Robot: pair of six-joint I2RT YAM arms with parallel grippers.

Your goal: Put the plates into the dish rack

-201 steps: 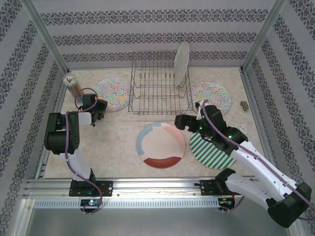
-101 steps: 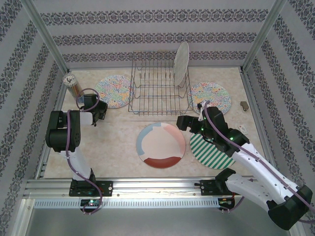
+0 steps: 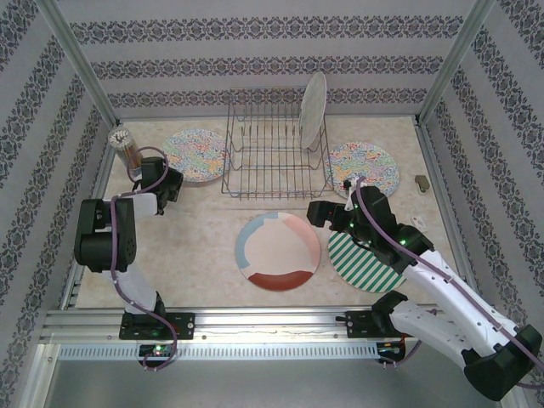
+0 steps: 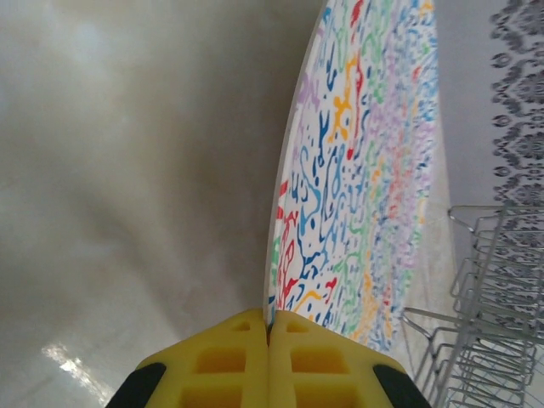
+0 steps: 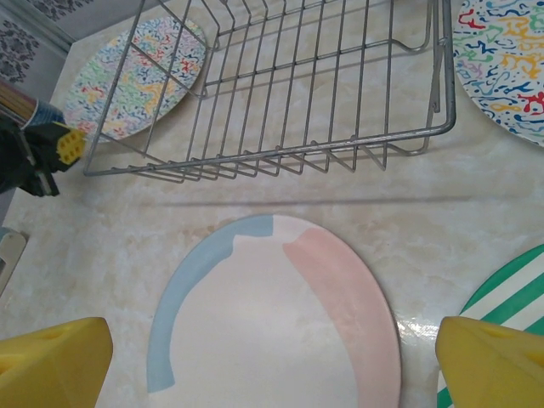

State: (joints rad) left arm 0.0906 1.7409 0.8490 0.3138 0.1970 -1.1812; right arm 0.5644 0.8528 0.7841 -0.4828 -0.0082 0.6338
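My left gripper (image 3: 170, 183) (image 4: 270, 327) is shut on the near rim of the left floral plate (image 3: 197, 155) (image 4: 357, 170), which lies left of the dish rack (image 3: 276, 149) (image 5: 280, 85). A pale checked plate (image 3: 314, 110) stands upright in the rack's right end. The cream plate with colour blocks (image 3: 278, 252) (image 5: 272, 323) lies flat in front of the rack. Just above its right side my right gripper (image 3: 319, 212) (image 5: 272, 365) stands open, holding nothing. The green-striped plate (image 3: 365, 262) (image 5: 510, 289) lies under the right arm. A second floral plate (image 3: 364, 168) (image 5: 506, 51) lies right of the rack.
A cup of pencils (image 3: 126, 144) stands at the back left corner, close behind the left arm. A small dark object (image 3: 421, 180) and a white one (image 3: 415, 223) lie near the right wall. Patterned walls enclose the table on three sides.
The left gripper has shut on the floral plate's rim and risen a little with it. The right arm has shifted slightly to the right, still open.
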